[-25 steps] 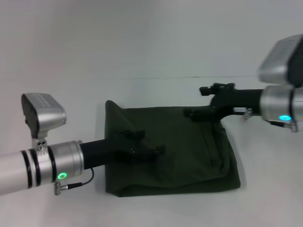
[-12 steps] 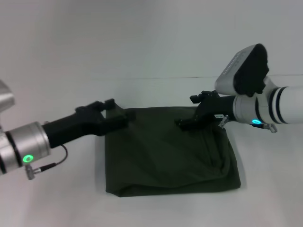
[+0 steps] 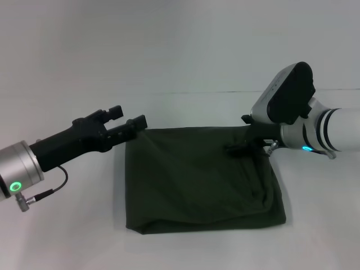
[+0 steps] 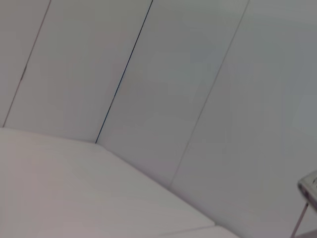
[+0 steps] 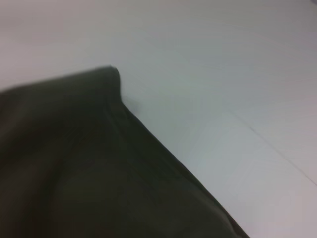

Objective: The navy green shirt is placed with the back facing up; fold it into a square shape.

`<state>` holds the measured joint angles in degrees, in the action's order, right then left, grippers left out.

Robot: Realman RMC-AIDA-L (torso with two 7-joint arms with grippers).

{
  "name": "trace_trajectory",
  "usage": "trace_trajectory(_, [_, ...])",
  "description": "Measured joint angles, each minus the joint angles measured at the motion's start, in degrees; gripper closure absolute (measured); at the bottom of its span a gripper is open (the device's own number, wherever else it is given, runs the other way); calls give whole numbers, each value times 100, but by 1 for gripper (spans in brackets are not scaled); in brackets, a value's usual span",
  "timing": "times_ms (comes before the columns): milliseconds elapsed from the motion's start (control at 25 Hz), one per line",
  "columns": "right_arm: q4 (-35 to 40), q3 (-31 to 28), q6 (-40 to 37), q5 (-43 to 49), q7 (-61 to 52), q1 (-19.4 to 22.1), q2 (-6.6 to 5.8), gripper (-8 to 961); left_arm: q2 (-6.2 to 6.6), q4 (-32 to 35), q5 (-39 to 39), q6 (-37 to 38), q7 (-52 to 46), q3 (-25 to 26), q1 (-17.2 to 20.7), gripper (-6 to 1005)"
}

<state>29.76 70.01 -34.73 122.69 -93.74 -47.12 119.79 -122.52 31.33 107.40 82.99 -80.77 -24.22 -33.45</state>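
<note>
**benchwatcher:** Standing right by the rig. The big dark olive-green short-sleeved T-shirt of soft matte fabric (image 3: 199, 177) is lying on the plain white tabletop (image 3: 185, 107), already folded into a rough rectangle, close to square. The near edge is a rounded fold and there's some bunching and creasing along its right side.

**foldfan22:** Where are the arms?

**benchwatcher:** The left gripper (image 3: 128, 120), black with two long fingers, is at the shirt's far left corner, sticking out from the silver arm with the green ring light. The jaws are apart and nothing is between them. I can't tell whether the lower finger is brushing the cloth or just above it. Its wrist camera only sees pale wall panels and bare table.

**foldfan22:** And the right one?

**benchwatcher:** The right gripper (image 3: 236, 148) is over the shirt's far right corner, black fingers low against the fabric, coming off the white arm with the grey-and-black wrist housing. It's dark on dark there, so I honestly can't tell if the jaws are spread or together, or pinching any cloth. The right wrist view shows the shirt up close: one folded corner poking up and a straight edge running diagonally across the white table.
</note>
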Motion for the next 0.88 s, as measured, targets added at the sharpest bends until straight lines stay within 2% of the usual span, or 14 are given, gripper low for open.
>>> trace_trajectory(240, [-13, -19, 408, 199, -147, 68, -4, 22, 19, 9, -120, 114, -4, 85, 9, 82])
trace_trajectory(400, [6, -91, 639, 217, -226, 154, -57, 22, 19, 13, -123, 126, -44, 100, 8, 82])
trace_trajectory(640, [303, -490, 682, 229, -230, 353, -104, 22, 21, 13, -130, 126, -59, 129, 3, 82])
trace_trajectory(760, [676, -706, 407, 201, -231, 510, -108, 22, 26, 13, -133, 124, -71, 130, 1, 82])
trace_trajectory(880, [991, -1152, -403, 181, -218, 566, -118, 22, 38, 13, -133, 123, -79, 130, -4, 82])
